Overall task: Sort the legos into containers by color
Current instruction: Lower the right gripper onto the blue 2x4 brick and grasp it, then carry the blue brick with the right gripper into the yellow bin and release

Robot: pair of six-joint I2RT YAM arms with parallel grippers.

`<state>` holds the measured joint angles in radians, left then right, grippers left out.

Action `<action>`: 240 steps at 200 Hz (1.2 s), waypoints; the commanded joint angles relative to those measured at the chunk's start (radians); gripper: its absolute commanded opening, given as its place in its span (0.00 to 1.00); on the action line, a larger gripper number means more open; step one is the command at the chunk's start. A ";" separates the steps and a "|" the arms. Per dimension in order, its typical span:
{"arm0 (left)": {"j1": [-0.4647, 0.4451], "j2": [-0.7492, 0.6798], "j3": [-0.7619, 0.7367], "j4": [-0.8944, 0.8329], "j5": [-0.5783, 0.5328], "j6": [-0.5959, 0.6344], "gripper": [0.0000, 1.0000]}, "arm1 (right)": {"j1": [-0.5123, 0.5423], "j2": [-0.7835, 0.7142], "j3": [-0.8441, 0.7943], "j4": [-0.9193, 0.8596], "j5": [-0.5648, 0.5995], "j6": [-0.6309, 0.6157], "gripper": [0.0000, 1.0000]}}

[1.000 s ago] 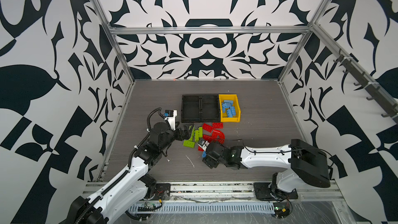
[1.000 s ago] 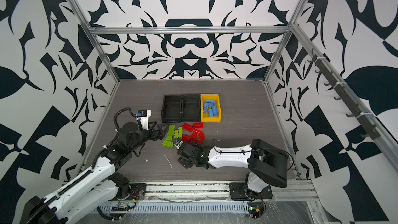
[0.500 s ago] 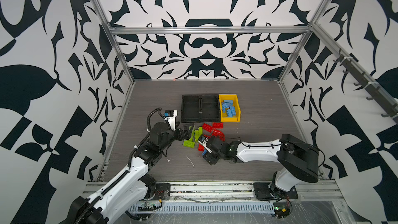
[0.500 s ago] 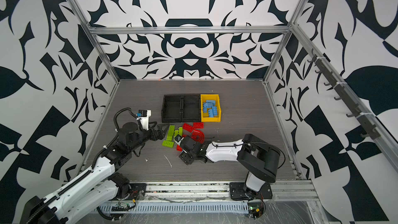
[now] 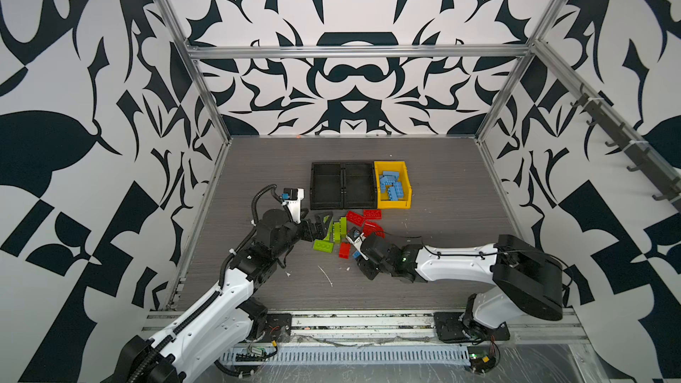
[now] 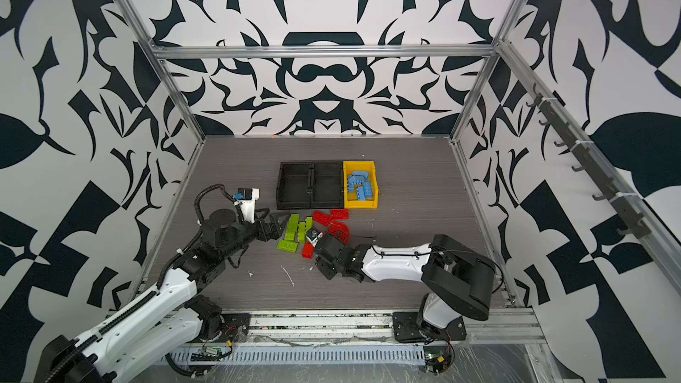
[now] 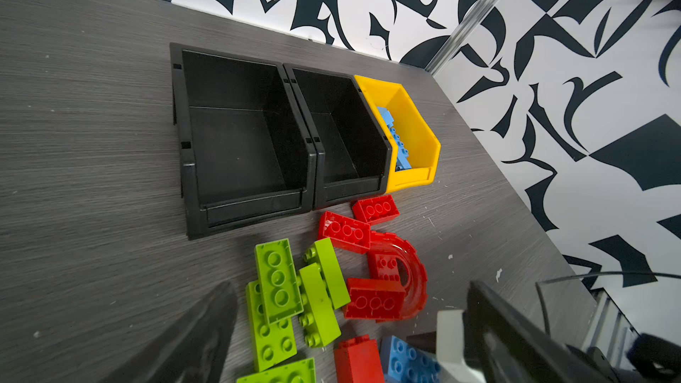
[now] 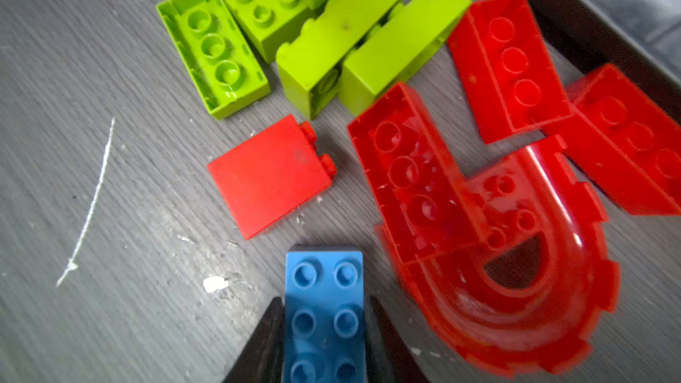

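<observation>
Blue lego brick (image 8: 324, 311) is being pinched by the right jaws, likely for joining other blue bricks (image 5: 392, 186) in the yellow bin (image 5: 393, 203), while the left jaws are hanging wide open.

The left arm (image 5: 221, 300) reaches from the near-left corner of the worktop (image 5: 442, 215) toward its middle, with the left gripper (image 5: 320, 223) held low and its jaws wide apart. The right arm (image 5: 457, 265) stretches low from the near-right corner. The right gripper (image 8: 324, 320) presses both fingers against the sides of a blue brick (image 8: 324, 281).
</observation>
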<state>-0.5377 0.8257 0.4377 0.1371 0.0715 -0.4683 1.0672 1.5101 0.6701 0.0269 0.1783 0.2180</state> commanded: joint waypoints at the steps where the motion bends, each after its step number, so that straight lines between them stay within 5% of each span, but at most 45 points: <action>1: 0.003 0.002 -0.003 0.012 0.015 -0.001 1.00 | -0.024 -0.084 -0.015 0.014 0.043 0.021 0.35; 51: 0.003 0.026 0.003 0.018 0.026 0.002 1.00 | -0.131 -0.285 0.014 -0.064 0.069 0.046 0.30; 98: 0.003 0.041 0.006 0.028 0.044 -0.003 1.00 | -0.345 -0.338 0.115 -0.120 -0.038 0.034 0.31; 165: 0.003 0.062 0.008 0.047 0.089 -0.008 1.00 | -0.525 -0.186 0.348 -0.202 -0.090 -0.036 0.31; 240: 0.003 0.067 0.003 0.061 0.101 -0.008 1.00 | -0.585 0.115 0.613 -0.222 -0.057 -0.112 0.31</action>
<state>-0.5377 0.8982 0.4377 0.1665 0.1581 -0.4721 0.4995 1.5532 1.1866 -0.2024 0.1013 0.1398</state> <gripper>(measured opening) 0.998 0.314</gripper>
